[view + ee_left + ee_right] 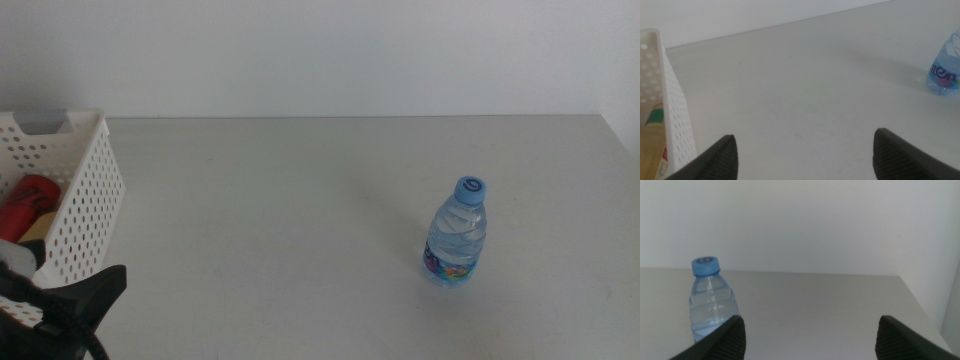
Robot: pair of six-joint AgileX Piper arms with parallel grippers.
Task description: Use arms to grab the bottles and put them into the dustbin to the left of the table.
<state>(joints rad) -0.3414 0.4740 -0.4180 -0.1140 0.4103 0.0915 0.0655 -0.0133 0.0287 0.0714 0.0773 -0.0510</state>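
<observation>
A small water bottle (458,231) with a blue cap stands upright on the right part of the table (300,220); it also shows as the bottle (946,70) in the left wrist view and the bottle (711,302) in the right wrist view. The white perforated dustbin (85,195) sits at the table's left and holds a red can (28,203) and a yellow-drink bottle (652,145). My left gripper (805,157) is open and holds nothing, low at the front left beside the dustbin (670,110). My right gripper (810,340) is open, with the water bottle just beyond one jaw; this arm is out of the middle view.
The table's back edge (350,117) meets a white wall. Its right edge (620,135) runs some way to the right of the water bottle. Bare tabletop lies between the dustbin and the bottle.
</observation>
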